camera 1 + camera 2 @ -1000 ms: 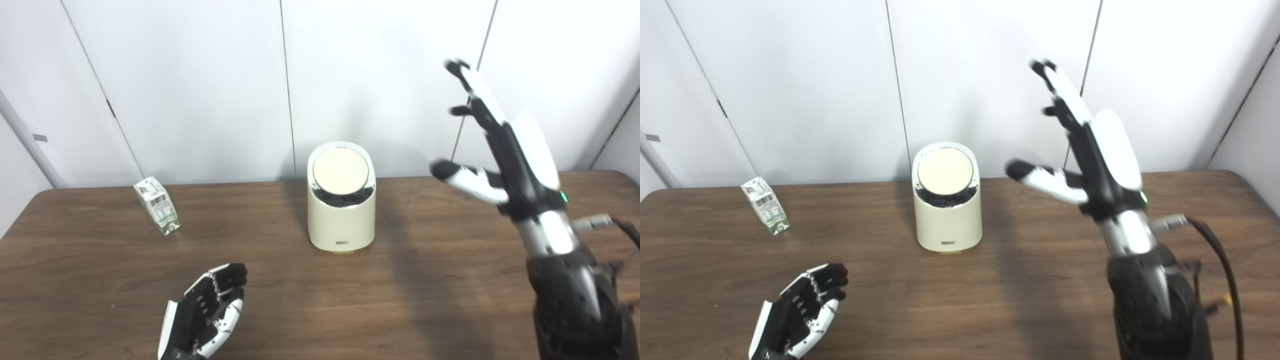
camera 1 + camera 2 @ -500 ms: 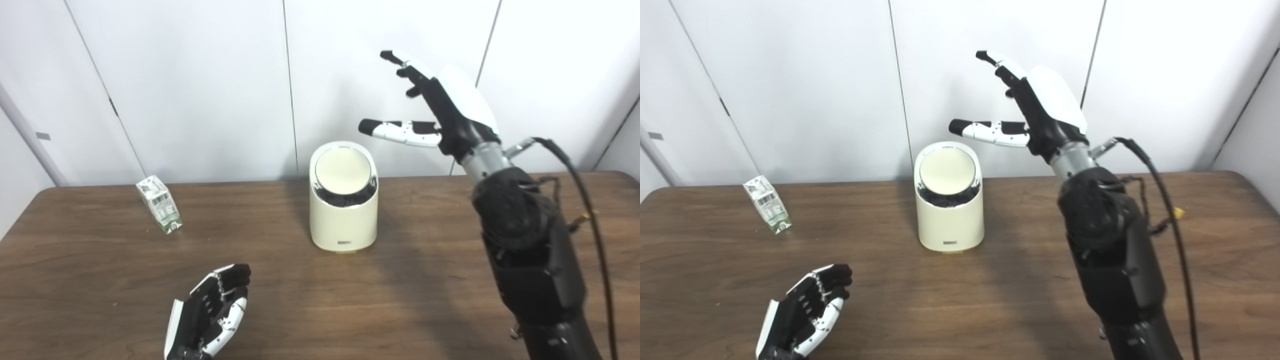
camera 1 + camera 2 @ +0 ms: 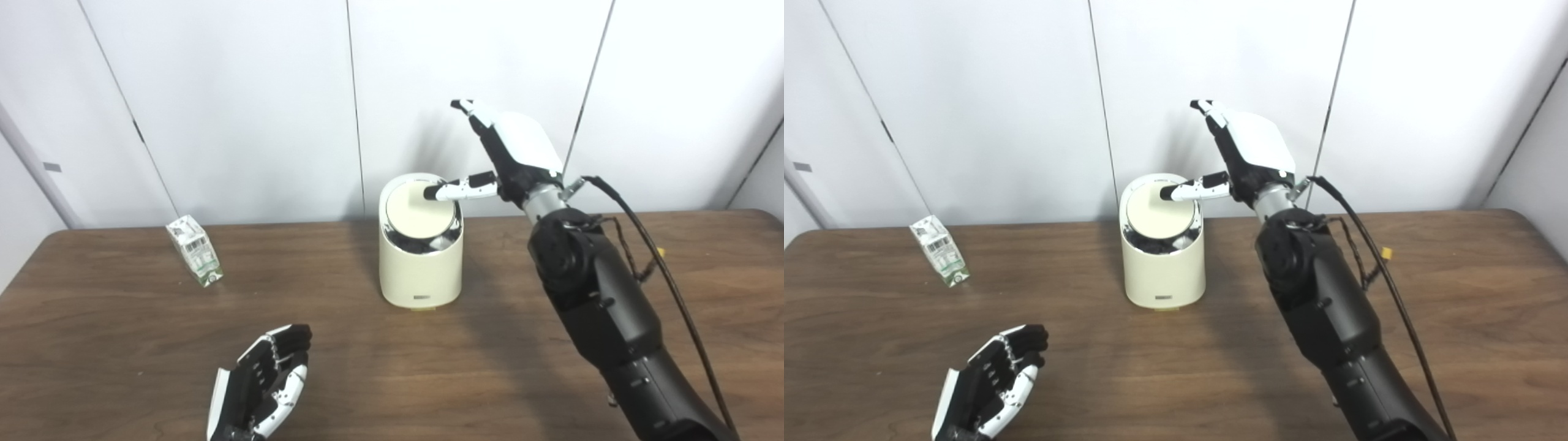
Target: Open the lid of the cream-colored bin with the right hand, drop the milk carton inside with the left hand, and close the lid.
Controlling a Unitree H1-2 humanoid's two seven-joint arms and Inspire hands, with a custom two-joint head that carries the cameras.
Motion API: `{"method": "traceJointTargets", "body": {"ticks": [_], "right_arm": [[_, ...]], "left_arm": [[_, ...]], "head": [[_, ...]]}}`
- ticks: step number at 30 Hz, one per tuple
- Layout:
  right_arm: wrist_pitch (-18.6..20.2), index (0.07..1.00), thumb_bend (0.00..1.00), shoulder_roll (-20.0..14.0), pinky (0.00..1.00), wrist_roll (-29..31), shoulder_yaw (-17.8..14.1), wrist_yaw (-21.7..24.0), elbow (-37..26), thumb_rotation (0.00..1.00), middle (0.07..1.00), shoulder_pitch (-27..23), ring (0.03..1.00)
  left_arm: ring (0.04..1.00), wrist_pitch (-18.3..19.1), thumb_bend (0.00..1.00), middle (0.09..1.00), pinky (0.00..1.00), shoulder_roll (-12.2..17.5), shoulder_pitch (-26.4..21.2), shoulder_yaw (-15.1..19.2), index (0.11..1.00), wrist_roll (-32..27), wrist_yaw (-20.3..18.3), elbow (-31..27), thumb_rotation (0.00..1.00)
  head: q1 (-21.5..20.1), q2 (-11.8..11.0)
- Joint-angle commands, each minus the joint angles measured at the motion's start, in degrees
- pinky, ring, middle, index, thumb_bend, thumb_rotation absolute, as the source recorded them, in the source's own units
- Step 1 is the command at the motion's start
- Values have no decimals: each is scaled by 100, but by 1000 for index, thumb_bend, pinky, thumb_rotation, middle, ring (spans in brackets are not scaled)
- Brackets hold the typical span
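Bin (image 3: 420,269), cream-colored, stands upright near the middle of the dark wood counter (image 3: 539,361), toward the far edge by the white wall panels (image 3: 245,104). Round lid (image 3: 419,212) sits tilted in the bin's mouth, its far edge higher; dark interior and a chrome rim show along the near side beneath it.

Right hand (image 3: 511,156) is raised above and just to the right of the bin, palm turned leftward. It is open and holds nothing: the upper fingers (image 3: 1206,110) extend upward against the wall, and the thumb (image 3: 456,189) reaches out horizontally over the far upper part of the lid. The thumb tip lies on or just above the lid surface; contact appears likely but cannot be confirmed. A black cable (image 3: 1372,257) runs along the right forearm.

Milk carton (image 3: 193,250) stands on the counter well to the left of the bin, near the far edge, leaning slightly, untouched and well apart from both hands.

Left hand (image 3: 263,380) rests low at the near-left of the counter, palm facing inward, fingers loosely curled and apart, holding nothing. It is well apart from the carton and the bin.
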Motion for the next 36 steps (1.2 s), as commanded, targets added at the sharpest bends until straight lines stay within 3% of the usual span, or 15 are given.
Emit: {"method": "traceJointTargets", "body": {"ticks": [1,13,19,25,30,36], "right_arm": [[6,933,825,-4,863,-97,14,-168,-38,418,959,-392,942],[-114,919,957,17,851,-73,156,-463,360,319,958,-355,935],[-155,927,983,-9,883,-66,240,-470,373,395,961,-284,947],[-154,933,959,-38,909,-75,299,-445,380,497,965,-217,965],[-47,937,973,-111,920,-218,424,-307,288,650,977,-169,980],[18,940,991,-131,919,-261,442,-229,230,669,981,-145,977]], "left_arm": [[728,-273,216,728,673,-35,-15,-35,718,60,40,-161,184],[728,-127,220,727,670,-127,61,-135,714,89,70,-321,179],[732,-138,216,729,675,-150,39,-135,715,38,64,-297,130],[728,-202,210,726,666,-125,3,-143,714,101,64,-235,144],[725,-244,218,720,660,-103,-34,-142,711,157,72,-166,172],[723,-275,214,721,658,-107,-49,-149,712,171,71,-132,177]], "head": [[12,6],[97,63],[93,57],[107,46],[91,36],[101,38]]}}
